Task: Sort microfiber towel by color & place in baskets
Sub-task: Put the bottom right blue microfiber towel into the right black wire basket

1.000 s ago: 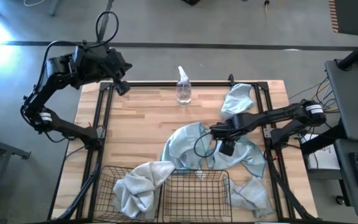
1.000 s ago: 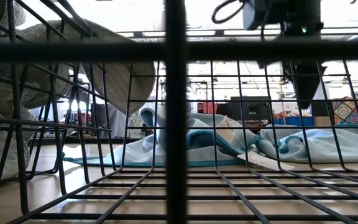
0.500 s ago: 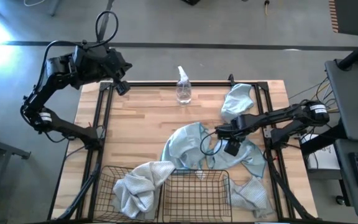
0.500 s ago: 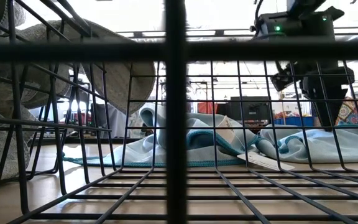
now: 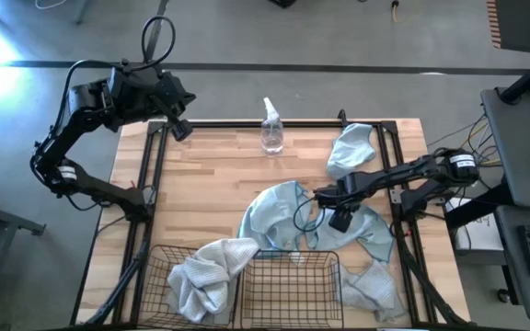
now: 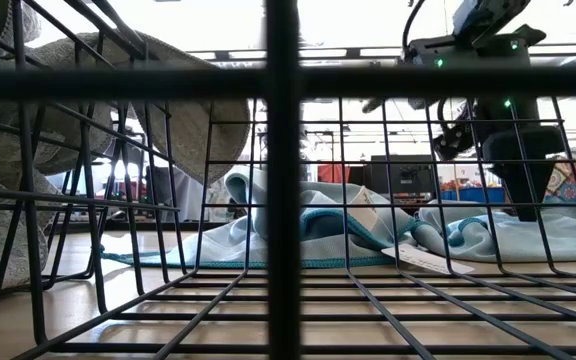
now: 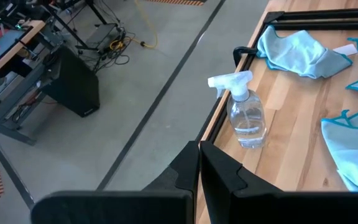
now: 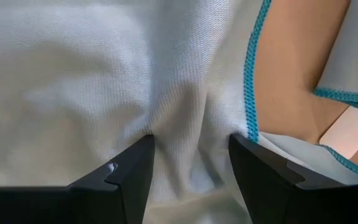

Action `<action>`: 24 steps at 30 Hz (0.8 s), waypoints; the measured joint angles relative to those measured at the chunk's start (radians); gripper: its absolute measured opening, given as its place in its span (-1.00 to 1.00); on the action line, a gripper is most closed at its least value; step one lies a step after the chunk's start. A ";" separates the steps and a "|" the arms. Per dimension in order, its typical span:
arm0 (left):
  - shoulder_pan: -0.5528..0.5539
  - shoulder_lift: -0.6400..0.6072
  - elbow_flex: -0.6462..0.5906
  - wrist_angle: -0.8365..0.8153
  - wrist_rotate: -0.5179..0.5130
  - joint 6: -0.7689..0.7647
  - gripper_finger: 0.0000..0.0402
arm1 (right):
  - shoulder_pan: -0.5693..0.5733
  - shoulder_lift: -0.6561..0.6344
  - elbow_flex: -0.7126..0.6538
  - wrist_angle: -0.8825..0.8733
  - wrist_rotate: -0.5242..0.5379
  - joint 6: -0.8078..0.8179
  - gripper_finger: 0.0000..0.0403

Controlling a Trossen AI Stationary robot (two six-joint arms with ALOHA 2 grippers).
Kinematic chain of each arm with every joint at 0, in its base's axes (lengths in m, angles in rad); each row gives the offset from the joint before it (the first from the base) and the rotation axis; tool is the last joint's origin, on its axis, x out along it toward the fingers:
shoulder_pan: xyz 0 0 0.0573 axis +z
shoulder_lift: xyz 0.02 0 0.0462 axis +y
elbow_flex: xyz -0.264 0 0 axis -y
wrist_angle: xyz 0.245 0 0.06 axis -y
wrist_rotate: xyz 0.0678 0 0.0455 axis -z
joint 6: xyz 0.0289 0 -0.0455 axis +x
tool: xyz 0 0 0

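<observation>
- Two baskets stand side by side at the table's near edge; the left-hand one holds a pale grey-white towel that spills over its rim, while the right-hand one looks empty of cloth in the high view.
- Several light blue towels lie loose on the wooden table: a large crumpled one mid-table, another near the far right corner, and more cloth by the near right corner.
- Directly below the right gripper lies the large blue towel's right part; the right wrist view shows the spread fingers pressed down into the cloth, a fold of fabric bunched up between them; the jaws are not yet pinched together.
- Teal hemming runs just beside one finger, with bare wood past it; so the grasp sits near the towel's edge, not its middle.
- Of the two arms the right is by far the nearer; the left gripper waits over the table's far left corner with its fingers pressed together, near the spray bottle and well apart from any towel.
- From the gripper the empty basket lies toward the near edge and a little left, just beside the towel's near hem; my judgement is that the coming move is to close on the fold, lift, and carry it that short way; a trailing corner could snag on the wire rim.
</observation>
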 joint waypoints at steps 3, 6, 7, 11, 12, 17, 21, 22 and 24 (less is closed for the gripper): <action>0.000 0.000 0.000 0.000 0.000 0.008 -1.00 | 0.000 0.036 0.000 0.003 -0.002 -0.005 0.01; 0.000 0.000 0.000 0.000 0.000 0.009 -1.00 | 0.000 0.079 0.000 0.005 -0.004 -0.032 0.01; 0.000 0.000 0.000 0.000 0.000 0.009 -1.00 | 0.000 0.093 0.001 0.009 -0.006 -0.036 0.01; 0.000 0.000 0.000 0.000 0.000 0.013 -1.00 | 0.000 0.140 0.005 0.016 -0.008 -0.064 0.01; 0.000 0.000 0.000 0.000 0.000 0.013 -1.00 | 0.000 0.149 0.005 0.017 -0.009 -0.071 0.01; 0.000 0.000 0.000 0.000 0.000 0.013 -1.00 | 0.000 0.168 0.003 0.022 -0.009 -0.083 -0.03; 0.000 0.000 0.000 0.001 0.000 0.013 -1.00 | 0.000 0.163 0.002 0.028 -0.027 -0.083 -0.19; 0.000 0.000 0.000 0.001 0.000 0.013 -1.00 | 0.000 0.158 0.002 0.029 -0.031 -0.083 -0.25; 0.000 0.000 0.000 0.002 0.000 0.013 -1.00 | 0.000 0.145 0.002 0.033 -0.034 -0.082 -0.37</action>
